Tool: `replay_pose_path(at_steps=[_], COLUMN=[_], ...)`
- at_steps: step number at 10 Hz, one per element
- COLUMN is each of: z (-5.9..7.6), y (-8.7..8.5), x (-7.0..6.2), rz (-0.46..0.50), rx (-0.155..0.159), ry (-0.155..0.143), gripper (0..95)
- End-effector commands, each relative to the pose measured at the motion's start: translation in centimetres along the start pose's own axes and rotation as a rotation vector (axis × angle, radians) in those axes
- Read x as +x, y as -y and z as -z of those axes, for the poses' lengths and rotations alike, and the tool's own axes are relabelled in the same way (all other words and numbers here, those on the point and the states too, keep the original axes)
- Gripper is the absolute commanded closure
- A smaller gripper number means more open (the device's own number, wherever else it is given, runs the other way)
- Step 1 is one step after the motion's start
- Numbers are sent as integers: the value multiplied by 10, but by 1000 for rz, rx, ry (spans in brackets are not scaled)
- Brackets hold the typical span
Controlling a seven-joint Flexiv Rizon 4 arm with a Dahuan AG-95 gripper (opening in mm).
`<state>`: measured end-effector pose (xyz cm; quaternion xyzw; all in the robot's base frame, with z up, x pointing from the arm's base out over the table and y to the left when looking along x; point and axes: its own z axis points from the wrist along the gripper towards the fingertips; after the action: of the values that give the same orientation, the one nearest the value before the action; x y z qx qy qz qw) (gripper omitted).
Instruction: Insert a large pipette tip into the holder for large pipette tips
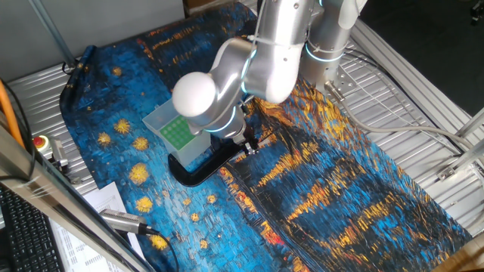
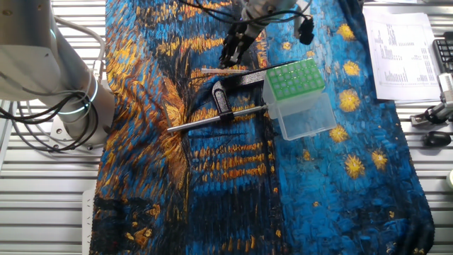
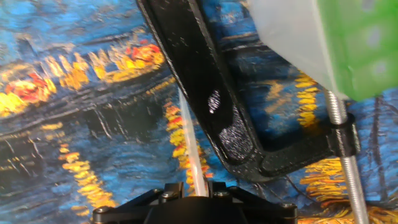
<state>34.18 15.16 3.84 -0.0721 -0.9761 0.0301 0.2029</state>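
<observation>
One fixed view shows the arm bent low over the painted cloth (image 1: 340,189) that covers the tabletop, its white elbow hiding much of the scene. The holder for large pipette tips (image 1: 175,130) stands upright just left of the arm, green grid up, beside the black clamp (image 1: 203,168). The hand (image 1: 249,145) reaches down next to the clamp; the large pipette tip cannot be made out here.

Other fixed view: the hand (image 2: 231,58) points down at the cloth above the clamp (image 2: 225,99). The large pipette tip (image 2: 219,70) lies flat on the cloth, its long axis nearly left to right across the picture, its middle right under the fingers. The clamp's metal rod (image 2: 216,118) runs slantwise below it, well apart from the tip. The holder (image 2: 301,99) stands to the right, touching the clamp's end. Printed papers (image 2: 400,49) lie at the far right.

Hand view: the tip (image 3: 191,152) runs from between the black fingers at the bottom edge upward and slightly left, lying just beside the clamp's arm (image 3: 205,99). Its narrow end points away from the hand. The fingers sit close on either side of its middle, nearly closed about it, not gripping it. The holder's green corner (image 3: 360,43) shows blurred at upper right, above the threaded rod (image 3: 345,162).
</observation>
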Motion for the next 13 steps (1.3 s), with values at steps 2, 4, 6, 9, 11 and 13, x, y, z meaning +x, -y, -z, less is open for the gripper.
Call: replay_pose_path(at_steps=[2,4,6,9,11,13], z=[-7,-13,-16,-21,-24,-24], y=[0,-1,0,6,4,3], x=[9,11,11,13,17,17], rz=[18,18,24,43,46,48], rx=[-12,-11,-5,-5,-4,-1], ry=[-11,-9,-2,-7,-4,-5], gripper=[760,760,760,760,760,760])
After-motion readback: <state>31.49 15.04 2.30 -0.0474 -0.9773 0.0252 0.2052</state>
